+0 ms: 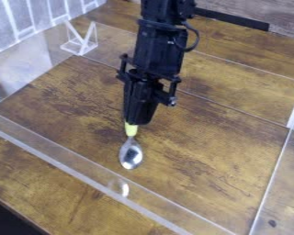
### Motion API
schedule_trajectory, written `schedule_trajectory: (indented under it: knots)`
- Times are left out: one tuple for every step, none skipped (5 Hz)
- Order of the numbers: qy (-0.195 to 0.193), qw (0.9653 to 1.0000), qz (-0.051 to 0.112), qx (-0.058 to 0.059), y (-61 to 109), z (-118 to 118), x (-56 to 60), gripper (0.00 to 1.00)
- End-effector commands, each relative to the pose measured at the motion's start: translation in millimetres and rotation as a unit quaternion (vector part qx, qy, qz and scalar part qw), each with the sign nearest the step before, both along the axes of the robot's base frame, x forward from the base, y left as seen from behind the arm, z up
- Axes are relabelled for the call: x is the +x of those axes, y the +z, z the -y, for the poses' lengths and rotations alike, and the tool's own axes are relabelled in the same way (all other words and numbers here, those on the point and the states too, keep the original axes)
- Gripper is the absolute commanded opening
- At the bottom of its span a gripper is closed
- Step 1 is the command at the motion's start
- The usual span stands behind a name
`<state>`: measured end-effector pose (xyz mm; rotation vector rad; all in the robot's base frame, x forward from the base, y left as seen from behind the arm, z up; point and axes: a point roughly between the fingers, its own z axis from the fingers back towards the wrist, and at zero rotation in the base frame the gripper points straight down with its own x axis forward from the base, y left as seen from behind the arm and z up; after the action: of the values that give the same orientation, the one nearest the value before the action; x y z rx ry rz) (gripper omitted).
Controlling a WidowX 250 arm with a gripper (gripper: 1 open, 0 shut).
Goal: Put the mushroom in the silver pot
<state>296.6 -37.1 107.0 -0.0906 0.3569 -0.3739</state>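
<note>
Neither the mushroom nor the silver pot shows in this view. My black gripper (136, 117) points down over the middle of the wooden table. Its fingers are pinched together above the yellow-green handle of a spoon (131, 154). The spoon's metal bowl lies on the wood just in front of the fingertips. The upper end of the handle is hidden behind the fingers.
A low clear plastic wall (63, 156) runs around the work area, with its front edge close to the spoon. A clear plastic stand (78, 39) sits at the back left. The wooden table (223, 138) stretches to the right of the arm.
</note>
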Motion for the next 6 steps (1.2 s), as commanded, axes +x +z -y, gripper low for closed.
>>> schedule_trajectory:
  knots:
    - [0.071, 0.9952, 0.068, 0.003, 43.9, -10, 13.9, 0.00]
    - [0.089, 0.9928, 0.080, 0.003, 53.9, -10, 25.2, 0.00]
    - [0.100, 0.9914, 0.085, -0.002, 54.5, -13, 41.1, 0.00]
    - [0.094, 0.9918, 0.085, -0.014, 46.4, -15, 49.8, 0.00]
    - [0.089, 0.9921, 0.084, -0.027, 45.6, -17, 54.1, 0.00]
    - [0.078, 0.9927, 0.083, -0.038, 39.2, -17, 62.2, 1.00]
